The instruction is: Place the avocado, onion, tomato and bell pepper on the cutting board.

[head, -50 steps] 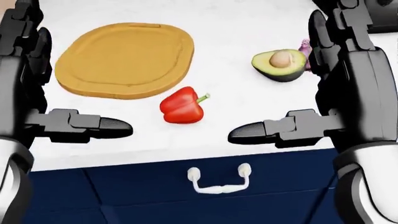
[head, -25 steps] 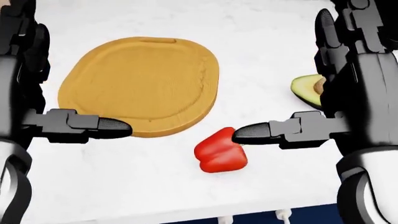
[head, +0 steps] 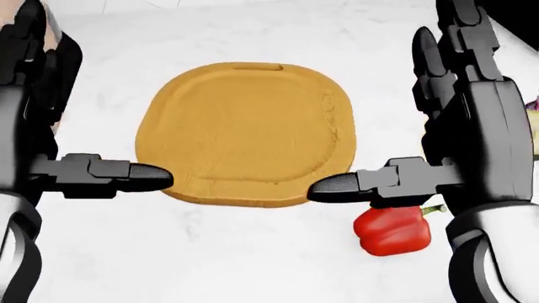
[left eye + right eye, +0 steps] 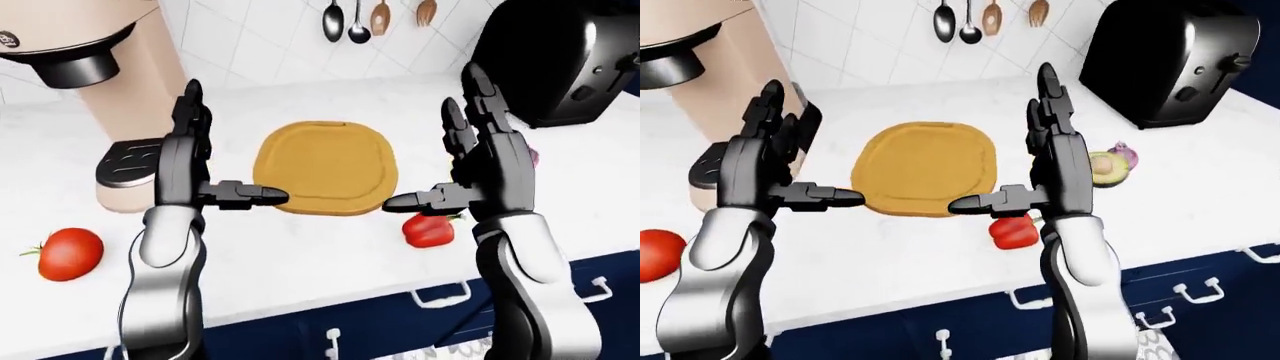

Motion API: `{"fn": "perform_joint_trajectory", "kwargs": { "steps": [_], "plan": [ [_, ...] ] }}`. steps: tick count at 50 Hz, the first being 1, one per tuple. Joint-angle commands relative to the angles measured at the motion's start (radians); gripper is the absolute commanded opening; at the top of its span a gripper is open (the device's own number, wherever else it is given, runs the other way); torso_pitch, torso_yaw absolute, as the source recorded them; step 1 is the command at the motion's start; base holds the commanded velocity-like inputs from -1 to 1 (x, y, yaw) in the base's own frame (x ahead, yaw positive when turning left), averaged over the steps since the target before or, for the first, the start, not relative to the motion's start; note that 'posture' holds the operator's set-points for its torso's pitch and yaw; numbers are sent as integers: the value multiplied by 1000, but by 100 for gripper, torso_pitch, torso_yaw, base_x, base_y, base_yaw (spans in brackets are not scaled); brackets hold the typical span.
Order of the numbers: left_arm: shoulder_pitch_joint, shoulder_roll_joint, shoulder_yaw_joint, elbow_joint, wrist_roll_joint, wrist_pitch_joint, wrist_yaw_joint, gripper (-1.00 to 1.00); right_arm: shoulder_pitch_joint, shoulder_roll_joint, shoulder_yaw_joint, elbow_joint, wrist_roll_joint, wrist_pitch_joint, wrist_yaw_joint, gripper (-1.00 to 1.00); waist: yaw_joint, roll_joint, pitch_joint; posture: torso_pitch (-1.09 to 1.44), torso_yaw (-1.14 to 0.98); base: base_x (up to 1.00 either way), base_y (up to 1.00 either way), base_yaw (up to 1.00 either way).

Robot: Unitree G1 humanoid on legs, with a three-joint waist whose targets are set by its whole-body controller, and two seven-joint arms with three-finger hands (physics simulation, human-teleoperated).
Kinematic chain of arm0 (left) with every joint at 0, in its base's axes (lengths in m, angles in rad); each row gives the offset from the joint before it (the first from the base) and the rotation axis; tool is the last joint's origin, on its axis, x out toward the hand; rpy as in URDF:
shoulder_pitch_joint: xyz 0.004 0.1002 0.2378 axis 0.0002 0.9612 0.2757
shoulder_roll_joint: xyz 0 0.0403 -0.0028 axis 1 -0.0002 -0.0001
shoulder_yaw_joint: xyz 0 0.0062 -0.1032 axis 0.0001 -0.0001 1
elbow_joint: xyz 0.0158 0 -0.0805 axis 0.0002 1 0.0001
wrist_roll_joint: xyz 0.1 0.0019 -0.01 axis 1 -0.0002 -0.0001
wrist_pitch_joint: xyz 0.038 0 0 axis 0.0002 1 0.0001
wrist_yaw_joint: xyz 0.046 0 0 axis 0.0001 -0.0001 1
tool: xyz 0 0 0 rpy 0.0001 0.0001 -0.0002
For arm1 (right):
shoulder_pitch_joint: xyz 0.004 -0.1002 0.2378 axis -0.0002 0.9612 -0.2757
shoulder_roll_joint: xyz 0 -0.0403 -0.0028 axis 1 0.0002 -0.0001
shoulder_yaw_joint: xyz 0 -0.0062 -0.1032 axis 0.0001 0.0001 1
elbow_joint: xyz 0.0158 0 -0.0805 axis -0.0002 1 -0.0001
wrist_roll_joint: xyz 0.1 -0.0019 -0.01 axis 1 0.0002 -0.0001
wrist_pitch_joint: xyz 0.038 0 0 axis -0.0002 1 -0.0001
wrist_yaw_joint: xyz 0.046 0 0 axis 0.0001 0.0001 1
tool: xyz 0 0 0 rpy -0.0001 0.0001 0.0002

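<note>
One rounded wooden cutting board (image 3: 248, 132), bare, is flanked by two open-fingered black hands, left (image 3: 50, 126) and right (image 3: 459, 139); one red bell pepper (image 3: 390, 230) is seen near right

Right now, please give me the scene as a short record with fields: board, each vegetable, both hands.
cutting board: bare, centre of white counter
bell pepper: on counter, below board's right corner
tomato: counter, far left
avocado: counter, right of board
onion: beside avocado
left hand: open, holds nothing
right hand: open, above pepper
</note>
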Motion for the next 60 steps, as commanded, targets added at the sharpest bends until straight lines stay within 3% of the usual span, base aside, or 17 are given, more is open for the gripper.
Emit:
{"fn": "perform_joint_trajectory", "kwargs": {
  "steps": [1, 5, 14, 16, 21, 22, 23, 24, 26, 32, 35, 37, 39, 41, 48, 55, 60],
  "plan": [
    [-35, 4, -4, -50, -2, -35, 0, 100, -27, -13, -12, -40, 0, -38, -16, 100, -10, -3, -25, 0, 0, 0, 0, 0],
    [-30, 4, -4, -56, -3, -34, -1, 100, -33, -20, -11, -47, 4, -33, -20, 100, -16, -39, -17, 0, 0, 0, 0, 0],
    [-28, 5, -2, -54, -5, -39, -2, 100, -27, -18, -7, -54, -9, -42, -13, 100, 1, -58, -25, 0, 0, 0, 0, 0],
    [-27, 4, -2, -51, -6, -42, -1, 100, -29, -20, -3, -53, -14, -45, -8, 100, 7, -55, -47, 0, 0, 0, 0, 21],
    [-26, 3, -2, -48, -6, -46, 0, 100, -29, -16, -3, -59, -20, -40, -5, 100, 4, -124, -21, 0, 0, 11, 0, 62],
    [-25, 5, -2, -47, -4, -47, 0, 100, -29, -19, -4, -58, -23, -41, -3, 100, 3, -148, -21, 0, 0, 12, 0, 62],
    [-26, 5, -2, -47, -5, -48, 0, 100, -30, -19, -6, -61, -22, -38, -2, 100, -1, -189, -38, 0, 0, 12, 0, 62],
    [-25, 4, -3, -45, -5, -50, 0, 100, -29, -20, -7, -61, -22, -37, -2, 100, -5, -142, -19, 0, 0, 12, 0, 62],
    [-27, 4, -1, -45, -6, -49, 0, 100, -28, -19, -6, -60, -24, -39, -2, 100, 13, -161, -28, 0, 0, 12, 0, 62],
    [-24, 6, 2, -50, -6, -47, 2, 100, -25, -16, -2, -46, -43, -42, -7, 100, 3, -125, -23, 0, 0, 4, 0, 15],
    [-21, 6, 1, -48, -7, -52, 1, 100, -22, -11, -4, -45, -42, -43, -8, 100, -12, -87, -20, 0, 0, 0, 0, 0],
    [-18, 5, 4, -51, -9, -51, 1, 100, -21, -10, -6, -42, -41, -45, -11, 100, -22, -43, -29, 0, 0, 0, 0, 0],
    [-20, 5, 8, -64, -16, -42, 0, 100, -22, -11, -7, -38, -44, -45, -17, 100, -26, -57, -22, 0, 0, 0, 0, 0],
    [-14, 12, 8, -65, -11, -43, -1, 100, -22, -11, -8, -39, -41, -45, -19, 100, -26, -60, -34, 0, 0, 0, 0, 0],
    [-8, 23, 16, -84, 1, -31, -6, 100, -22, -12, -1, -33, -46, -51, -19, 100, -16, -72, -40, 0, 0, 0, 0, 0],
    [5, 70, 73, -132, 35, 21, -12, 100, -22, -13, -3, -29, -50, -51, -19, 100, -8, -74, -42, 0, 0, 0, 0, 0],
    [7, 88, 117, -125, 91, 30, 46, 100, -33, -17, -5, -14, -60, -53, -15, 100, -6, -74, -41, 0, 0, 0, 0, 0]
  ]
}}
